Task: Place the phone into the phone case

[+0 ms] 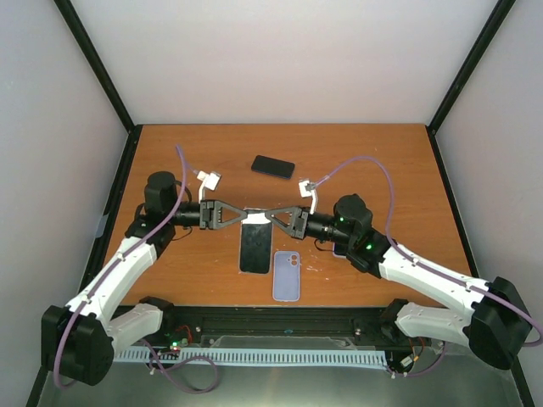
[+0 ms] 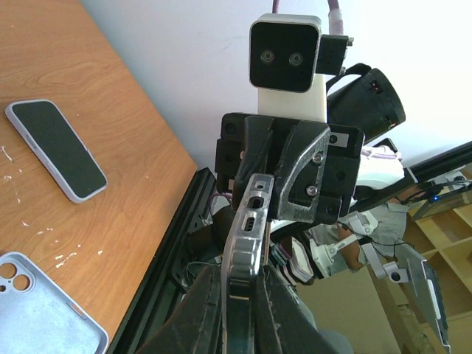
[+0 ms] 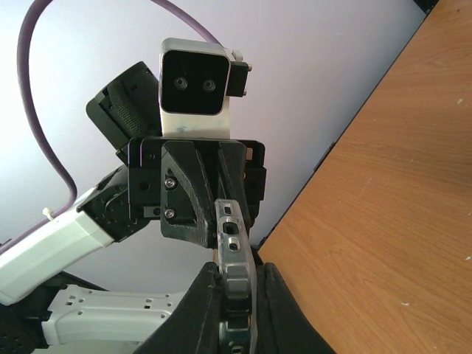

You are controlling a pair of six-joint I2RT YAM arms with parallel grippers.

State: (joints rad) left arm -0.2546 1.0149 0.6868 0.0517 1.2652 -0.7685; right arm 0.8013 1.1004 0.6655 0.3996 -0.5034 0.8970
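Note:
My left gripper [image 1: 244, 215] and right gripper [image 1: 271, 217] face each other over the middle of the table. Both are shut on the long edges of a clear phone case [image 2: 248, 221], which also shows in the right wrist view [image 3: 233, 243]. In the top view a black phone [image 1: 255, 246] hangs between them, above the table, and seems to sit in that case. In the left wrist view my fingers [image 2: 240, 295] pinch the case's rim; the right wrist view [image 3: 237, 295] shows the same. How fully the phone sits in the case is hidden.
A light blue case [image 1: 287, 275] lies open side up near the front edge, also seen in the left wrist view [image 2: 37, 313]. A second black phone [image 1: 272, 166] lies toward the back. The black front rail [image 1: 271, 318] runs along the table.

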